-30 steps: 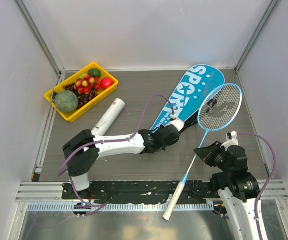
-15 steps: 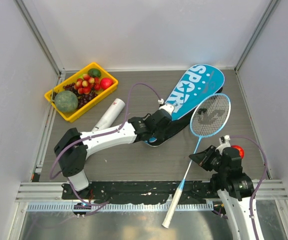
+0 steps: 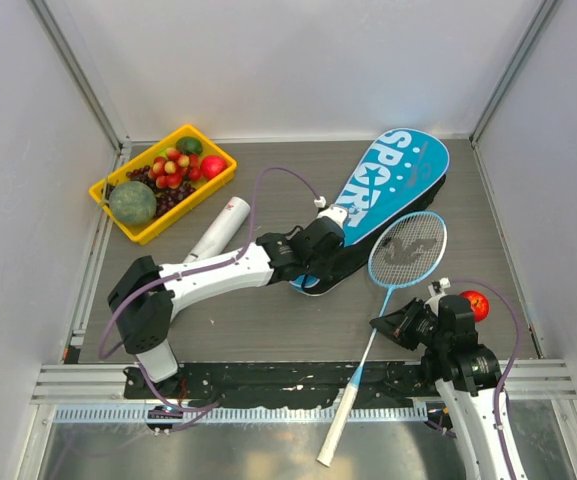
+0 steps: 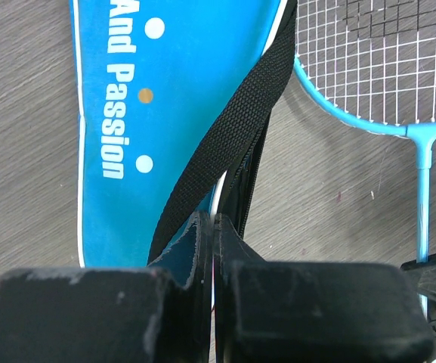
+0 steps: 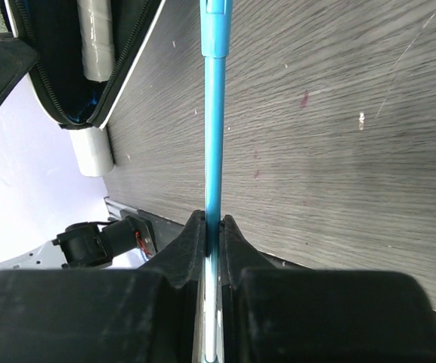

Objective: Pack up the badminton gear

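The blue "SPORT" racket bag [image 3: 383,185] lies at the back right, its dark mouth toward the middle. My left gripper [image 3: 326,252] is shut on the bag's edge at that mouth, seen in the left wrist view [image 4: 214,227] beside the black strap [image 4: 233,128]. A light-blue-framed racket [image 3: 406,250] lies beside the bag, handle over the near edge. My right gripper [image 3: 380,325] is shut on its shaft [image 5: 215,113]. A white handle [image 5: 97,45] shows inside the open bag. The white tube [image 3: 218,232] lies to the left. No shuttlecock is visible.
A yellow tray [image 3: 144,237] of fruit stands at the back left. A loose red apple [image 3: 475,303] lies right of my right wrist. White walls close in the table on three sides.
My right gripper has drawn the racket toward the near left, so its head slid off the bag. My left gripper has risen with the bag's edge. The red apple came into view.
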Tool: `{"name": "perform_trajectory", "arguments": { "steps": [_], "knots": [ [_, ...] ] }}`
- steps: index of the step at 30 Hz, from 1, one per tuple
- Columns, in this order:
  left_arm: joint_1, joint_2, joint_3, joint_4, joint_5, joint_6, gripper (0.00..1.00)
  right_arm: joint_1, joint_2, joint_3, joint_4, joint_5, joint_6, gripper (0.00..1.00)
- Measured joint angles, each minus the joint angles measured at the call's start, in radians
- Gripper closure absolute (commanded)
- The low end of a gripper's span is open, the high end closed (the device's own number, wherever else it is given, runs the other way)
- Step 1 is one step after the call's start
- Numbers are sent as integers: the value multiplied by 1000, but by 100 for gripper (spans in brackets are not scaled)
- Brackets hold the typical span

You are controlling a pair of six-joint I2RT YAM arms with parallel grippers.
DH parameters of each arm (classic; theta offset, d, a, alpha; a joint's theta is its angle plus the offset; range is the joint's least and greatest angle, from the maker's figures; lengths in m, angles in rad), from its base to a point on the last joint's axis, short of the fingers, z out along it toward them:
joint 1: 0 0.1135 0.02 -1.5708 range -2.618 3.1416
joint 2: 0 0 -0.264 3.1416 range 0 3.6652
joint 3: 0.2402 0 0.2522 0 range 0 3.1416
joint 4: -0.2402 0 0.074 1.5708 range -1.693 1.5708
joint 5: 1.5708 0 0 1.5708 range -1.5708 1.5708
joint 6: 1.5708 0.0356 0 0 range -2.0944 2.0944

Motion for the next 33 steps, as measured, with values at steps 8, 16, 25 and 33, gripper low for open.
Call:
{"name": "perform_trajectory", "arguments": {
  "steps": [8, 16, 25, 33],
  "knots": [
    [8, -2, 1, -2, -1, -11, 100, 0, 0, -6, 30, -68, 76, 95],
    [13, -9, 1, -4, 0, -31, 100, 0, -2, -34, 93, -116, 163, 95],
    [13, -28, 0, 2, 24, -41, 100, 0, -2, -55, 253, -171, 316, 95],
    [14, -90, -48, 55, 77, -79, 100, 0, -2, -109, 509, -185, 440, 95]
  ]
}}
